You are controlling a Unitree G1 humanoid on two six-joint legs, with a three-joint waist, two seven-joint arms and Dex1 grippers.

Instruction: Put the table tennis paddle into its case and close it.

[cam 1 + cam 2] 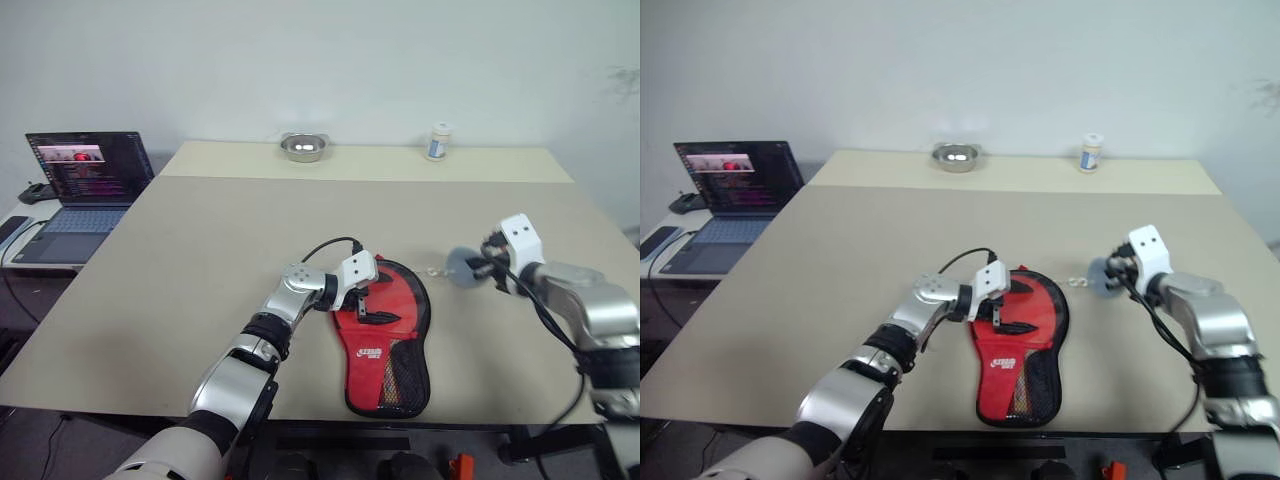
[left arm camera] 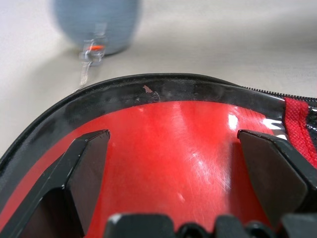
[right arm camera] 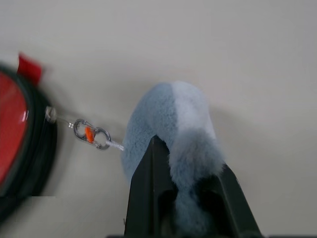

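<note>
The case (image 1: 385, 340) lies flat near the table's front edge, red side up, with black mesh over its narrow end. A tan shape under the mesh (image 1: 393, 378) looks like the table tennis paddle's handle; its face I cannot make out. My left gripper (image 1: 365, 305) hovers open over the case's round end, its fingers (image 2: 86, 166) spread above the glossy red surface (image 2: 183, 148). To the right of the case, my right gripper (image 3: 190, 158) is shut on a blue-grey fluffy pom-pom (image 3: 173, 119). A small metal clip (image 3: 91, 135) and a thin cord link the pom-pom to the case's edge.
A laptop (image 1: 85, 190) stands open on a side desk to the left. A metal bowl (image 1: 303, 147) and a small white bottle (image 1: 438, 141) sit at the table's far edge. The case's narrow end lies close to the front edge (image 1: 300, 412).
</note>
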